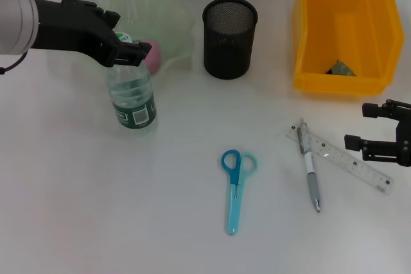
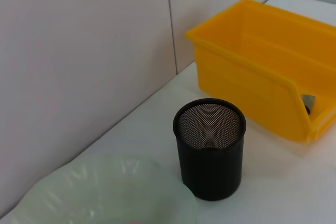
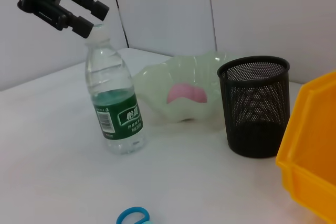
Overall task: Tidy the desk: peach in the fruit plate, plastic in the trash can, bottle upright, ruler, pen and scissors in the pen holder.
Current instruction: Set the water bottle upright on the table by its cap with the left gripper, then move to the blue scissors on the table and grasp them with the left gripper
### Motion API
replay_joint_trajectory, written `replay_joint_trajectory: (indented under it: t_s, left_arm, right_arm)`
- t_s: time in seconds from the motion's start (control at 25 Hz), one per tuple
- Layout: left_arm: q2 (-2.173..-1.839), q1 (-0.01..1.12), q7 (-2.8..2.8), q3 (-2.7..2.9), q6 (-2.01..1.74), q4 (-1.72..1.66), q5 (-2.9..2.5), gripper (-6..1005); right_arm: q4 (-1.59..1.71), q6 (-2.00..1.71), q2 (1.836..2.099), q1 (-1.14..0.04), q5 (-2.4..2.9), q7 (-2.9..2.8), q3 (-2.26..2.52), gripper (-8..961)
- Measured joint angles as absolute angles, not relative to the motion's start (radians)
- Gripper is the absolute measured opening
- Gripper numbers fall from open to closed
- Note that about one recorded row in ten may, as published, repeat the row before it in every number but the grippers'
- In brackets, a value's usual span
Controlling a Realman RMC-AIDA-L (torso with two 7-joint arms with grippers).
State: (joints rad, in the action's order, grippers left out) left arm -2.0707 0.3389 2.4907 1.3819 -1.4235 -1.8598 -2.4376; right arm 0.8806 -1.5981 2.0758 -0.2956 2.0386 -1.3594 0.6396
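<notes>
A: Look at the clear plastic water bottle with the green label [image 1: 131,97]. Standing up straight on the white counter [image 1: 96,210], just in front of the pale green wavy fruit plate [image 1: 173,14].

B: And see the left tool [image 1: 130,38]? Right at the white cap, maybe to keep the bottle from tipping. Opening to let go of the cap.

A: Now peek in the plate. Holding the pink peach [image 1: 154,56], so probably done there.

B: Check the yellow plastic bin [image 1: 321,85] too. Looks like a dark crumpled bit [image 1: 340,68] down in the corner, maybe the plastic.

A: Nothing in the black mesh pen holder [image 1: 230,46] yet, though.

B: Right. Still lying flat on the counter: blue scissors [image 1: 236,184], grey pen [image 1: 310,171] and clear ruler [image 1: 347,162], with the pen touching the ruler.

A: And find the right tool [image 1: 359,125]. Spread apart and holding nothing, waiting near the ruler. Probably placed there to grab the ruler or pen soon.
</notes>
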Motion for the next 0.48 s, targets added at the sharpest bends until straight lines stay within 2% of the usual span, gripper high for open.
replay_joint_trajectory:
  t_s: [0.12,0.32,0.48]
  left_arm:
    - [-2.070,0.335,2.484,1.378,-1.430,-1.889,-2.423,554]
    - [-2.070,0.334,2.503,1.390,-1.439,-1.997,-2.308,786]
    - [-2.072,0.335,2.541,1.413,-1.442,-2.003,-2.282,802]
  right_arm:
    - [0.881,-1.605,2.077,-0.293,2.039,-1.360,0.634,842]
    - [0.892,-1.607,2.077,-0.292,2.032,-1.377,0.628,842]
    - [0.929,-1.606,2.078,-0.290,2.030,-1.398,0.623,841]
